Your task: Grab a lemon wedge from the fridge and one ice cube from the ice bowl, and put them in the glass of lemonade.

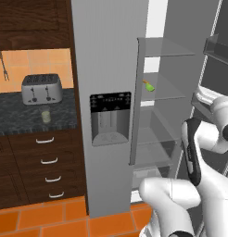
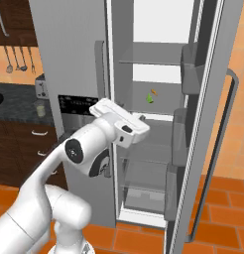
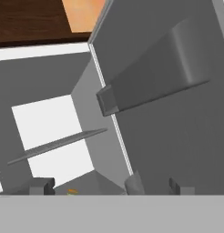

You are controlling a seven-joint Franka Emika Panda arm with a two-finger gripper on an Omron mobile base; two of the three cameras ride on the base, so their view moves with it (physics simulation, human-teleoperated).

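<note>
One door: the fridge (image 2: 79, 59) has its right door swung open, with the shelves showing.
Lemon wedge: the lemon wedge (image 1: 149, 86) lies on a glass shelf, just beside a thin orange sliver (image 2: 153, 91).
Which way it points: its long side seems to slant across the shelf; it is too small to tell where the tip points.
Hand: the gripper (image 3: 111, 185) has its fingers spread wide and holds nothing.
Glass: the glass of lemonade (image 1: 45, 115) stands by the toaster (image 1: 41, 88).
What could go wrong: the hand could bump the shelf edge, or pinch the orange sliver by mistake.
</note>
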